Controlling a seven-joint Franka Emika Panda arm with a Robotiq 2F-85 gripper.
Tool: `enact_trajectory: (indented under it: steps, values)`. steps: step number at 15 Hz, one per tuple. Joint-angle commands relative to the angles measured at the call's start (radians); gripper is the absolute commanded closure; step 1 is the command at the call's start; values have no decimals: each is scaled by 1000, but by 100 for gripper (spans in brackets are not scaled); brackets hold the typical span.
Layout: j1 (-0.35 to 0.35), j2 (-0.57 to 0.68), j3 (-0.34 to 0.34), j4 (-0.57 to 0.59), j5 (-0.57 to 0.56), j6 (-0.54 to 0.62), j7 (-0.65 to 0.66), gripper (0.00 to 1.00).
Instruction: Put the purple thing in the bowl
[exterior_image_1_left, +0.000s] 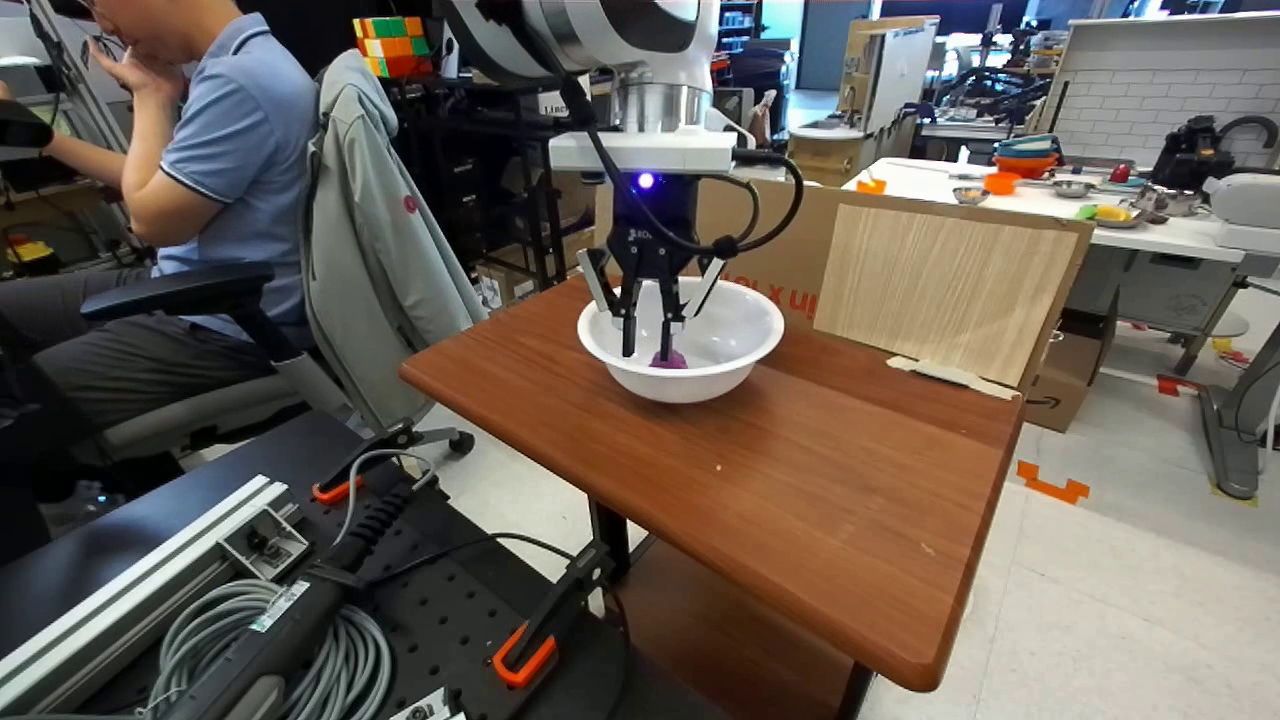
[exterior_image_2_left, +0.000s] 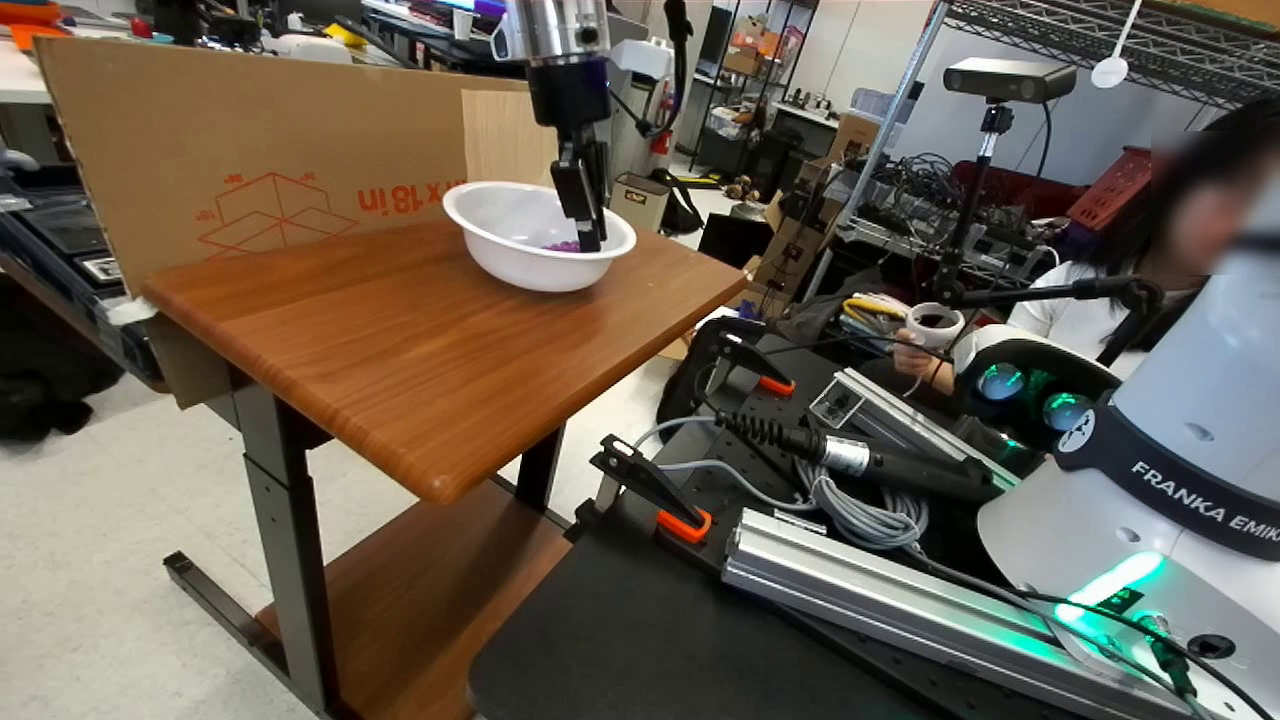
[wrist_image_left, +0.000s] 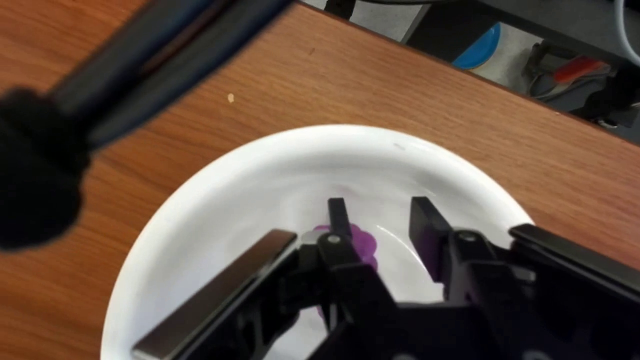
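The purple thing (exterior_image_1_left: 668, 361), lumpy and rounded, lies inside the bowl (exterior_image_1_left: 690, 386), visible just over the near rim in both exterior views. The bowl is white, wide and smooth, and it sits upright. Over it hangs the claw (exterior_image_1_left: 648, 345), pointing down into the bowl, its two fingers (wrist_image_left: 339, 215) moderately wide apart with white bowl showing through the gap. In the wrist view one finger passes in front of the purple thing and covers part of it, while its partner stands off to the side; whether the covering finger touches it, I cannot tell. The bowl rests on a brown wood-grained surface (exterior_image_1_left: 800, 470), near an upright cardboard sheet (exterior_image_2_left: 140, 180) with red printing that stands along the edge. A pale wood-patterned panel (exterior_image_1_left: 945, 290) stands against the cardboard, and a small light speck (wrist_image_left: 230, 98) lies on the surface, apart from the bowl. Set off from the surface, a black perforated board (exterior_image_1_left: 450, 610) carries clamps (exterior_image_1_left: 552, 615) with orange tips, a silver metal bar (exterior_image_1_left: 140, 590) and a coil of grey cable (exterior_image_1_left: 365, 650). Farther out, a person (exterior_image_1_left: 240, 140) in a blue shirt sits in an office chair (exterior_image_1_left: 230, 408) with a grey jacket (exterior_image_1_left: 370, 240) draped over its back. In an exterior view, the robot's white base (exterior_image_2_left: 1090, 530), lettered FRANKA EMIKA, glows green low down.
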Motion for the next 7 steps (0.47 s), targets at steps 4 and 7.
enact_trajectory:
  steps: [4, 7]
  values:
    - [-13, -88, 10, -40, -1, 13, 30, 30]
    - [-12, -80, 12, -42, -1, 12, 30, 13]
